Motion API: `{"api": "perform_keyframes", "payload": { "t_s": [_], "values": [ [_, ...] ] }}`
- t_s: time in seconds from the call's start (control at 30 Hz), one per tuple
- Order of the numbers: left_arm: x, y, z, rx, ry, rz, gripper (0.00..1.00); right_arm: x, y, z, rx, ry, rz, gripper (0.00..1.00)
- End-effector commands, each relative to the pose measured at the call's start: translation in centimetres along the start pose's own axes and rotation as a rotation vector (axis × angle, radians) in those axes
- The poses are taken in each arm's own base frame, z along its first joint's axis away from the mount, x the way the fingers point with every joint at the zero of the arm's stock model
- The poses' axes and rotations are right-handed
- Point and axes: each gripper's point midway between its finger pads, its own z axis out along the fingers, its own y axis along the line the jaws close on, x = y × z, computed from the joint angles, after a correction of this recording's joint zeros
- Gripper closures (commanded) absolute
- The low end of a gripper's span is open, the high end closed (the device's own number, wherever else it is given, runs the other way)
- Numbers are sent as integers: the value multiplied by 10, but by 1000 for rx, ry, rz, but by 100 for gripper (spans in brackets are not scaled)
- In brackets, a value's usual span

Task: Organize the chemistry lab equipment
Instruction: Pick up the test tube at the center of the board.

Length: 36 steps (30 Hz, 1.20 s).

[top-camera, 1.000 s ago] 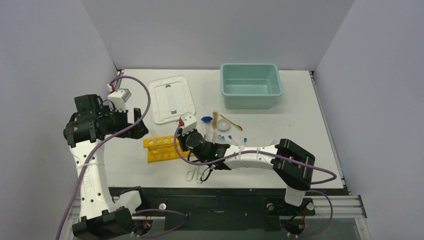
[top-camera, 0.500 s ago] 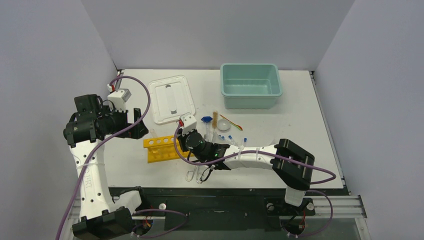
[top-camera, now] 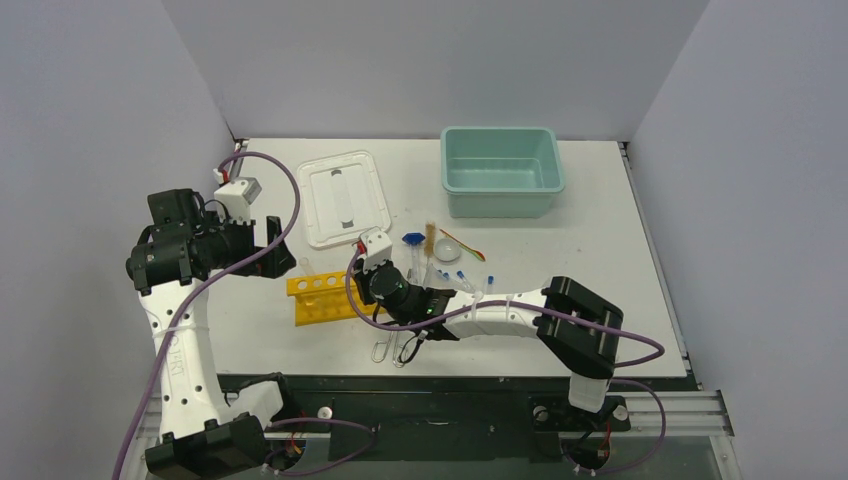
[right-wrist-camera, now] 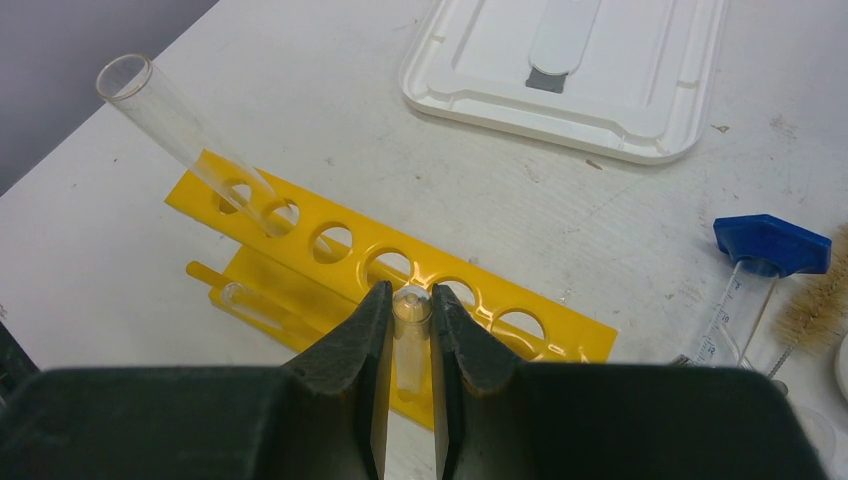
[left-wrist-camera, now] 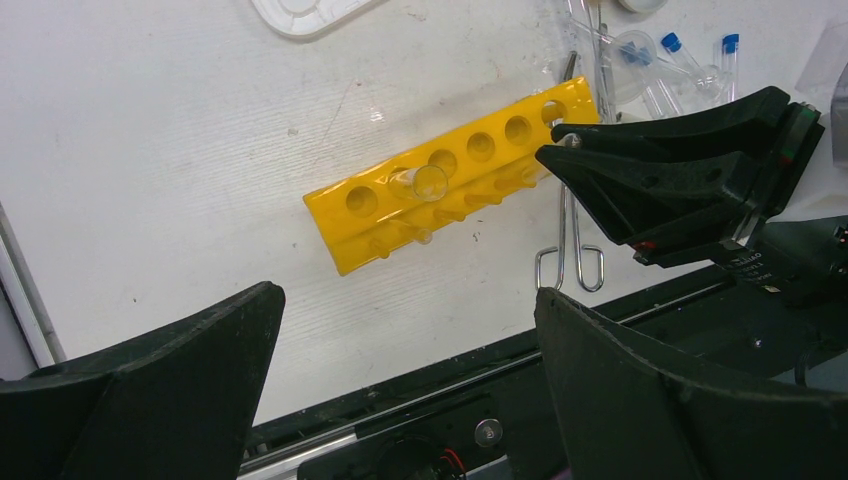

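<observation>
Pinching the light, slick, brittle glass tube (right-wrist-camera: 411, 335) near its rim, right gripper (right-wrist-camera: 410, 300) hovers at yellow rack's (top-camera: 322, 298) three o'clock; left gripper (left-wrist-camera: 407, 293) gapes.

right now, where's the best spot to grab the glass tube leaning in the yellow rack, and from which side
Grip the glass tube on its bare upper length, just below the open mouth, closing across its round wall. Its lower end sits in a hole of the yellow rack and it leans, so come from above, tool tilted to match, and lift along its axis.
</observation>
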Motion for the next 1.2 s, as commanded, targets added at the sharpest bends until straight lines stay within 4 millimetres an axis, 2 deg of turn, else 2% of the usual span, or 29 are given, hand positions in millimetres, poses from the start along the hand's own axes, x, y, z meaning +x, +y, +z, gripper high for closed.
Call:
{"api": "perform_keyframes", "payload": {
  "t_s": [0.0,0.23,0.8,1.17],
  "values": [
    [-3,0,-6,-14,-23,22,3,4,1,3,-6,9,7,100],
    [-4,1,-6,-11,-27,17,3,-8,2,-7,-15,-11,14,100],
    [-4,1,-6,-13,-27,15,3,-7,10,-14,-43,-7,25,100],
    [-4,1,-4,-9,-26,9,3,-16,12,-20,-54,-20,29,100]
  ]
}}
